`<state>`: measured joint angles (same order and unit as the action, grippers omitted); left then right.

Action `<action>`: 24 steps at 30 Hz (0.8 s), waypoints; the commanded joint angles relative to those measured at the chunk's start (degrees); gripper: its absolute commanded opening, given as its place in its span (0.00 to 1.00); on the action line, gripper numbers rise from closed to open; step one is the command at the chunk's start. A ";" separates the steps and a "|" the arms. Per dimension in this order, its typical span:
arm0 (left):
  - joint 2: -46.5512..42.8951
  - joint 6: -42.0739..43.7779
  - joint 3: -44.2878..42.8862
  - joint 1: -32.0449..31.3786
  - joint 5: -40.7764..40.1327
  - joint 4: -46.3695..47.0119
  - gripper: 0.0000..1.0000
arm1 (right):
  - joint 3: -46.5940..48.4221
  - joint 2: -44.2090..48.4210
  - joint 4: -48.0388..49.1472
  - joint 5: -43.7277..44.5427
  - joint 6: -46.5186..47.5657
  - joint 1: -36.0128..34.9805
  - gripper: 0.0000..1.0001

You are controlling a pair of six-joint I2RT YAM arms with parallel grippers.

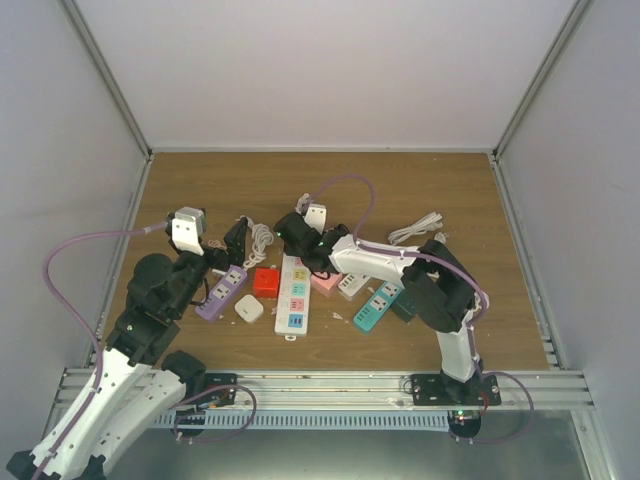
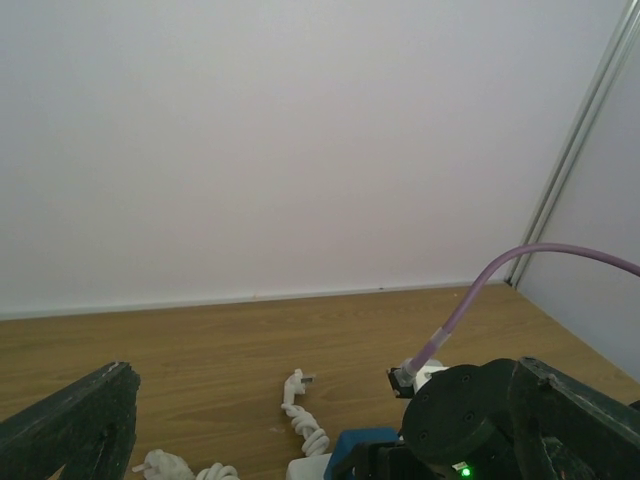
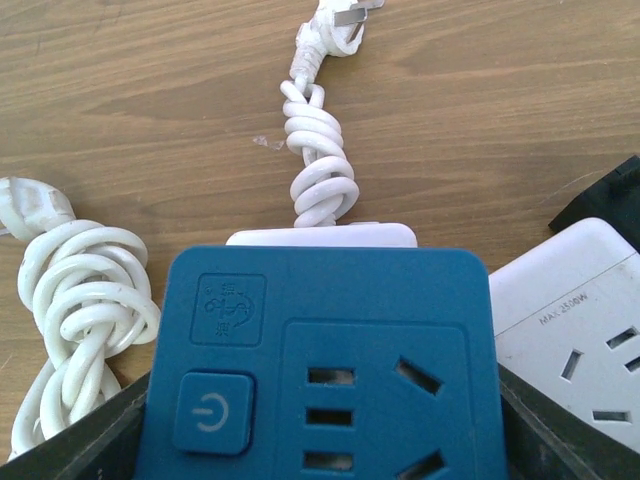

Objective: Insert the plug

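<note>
Right wrist: plug [image 3: 335,25] beyond end effector [image 3: 325,420] holding strip [image 3: 330,290].

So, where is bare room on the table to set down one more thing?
Bare: the far band of table behind the white plug, and the patch right of the coiled cable. Crowded: the middle row, from purple strip to teal strip. The right pincer holds a blue strip there.

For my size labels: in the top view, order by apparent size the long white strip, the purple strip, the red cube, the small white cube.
1. long white strip
2. purple strip
3. red cube and small white cube: look alike, unranked.
</note>
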<state>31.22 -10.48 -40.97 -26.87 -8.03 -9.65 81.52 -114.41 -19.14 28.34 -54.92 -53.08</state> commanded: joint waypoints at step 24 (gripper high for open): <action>0.53 0.15 0.80 0.57 -2.05 3.17 0.99 | -2.34 3.17 3.89 -1.43 -5.84 1.84 0.47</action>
<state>31.70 -10.48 -40.91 -26.59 -8.91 -9.65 76.66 -110.37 -16.75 25.34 -61.30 -51.57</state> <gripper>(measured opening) 0.990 0.659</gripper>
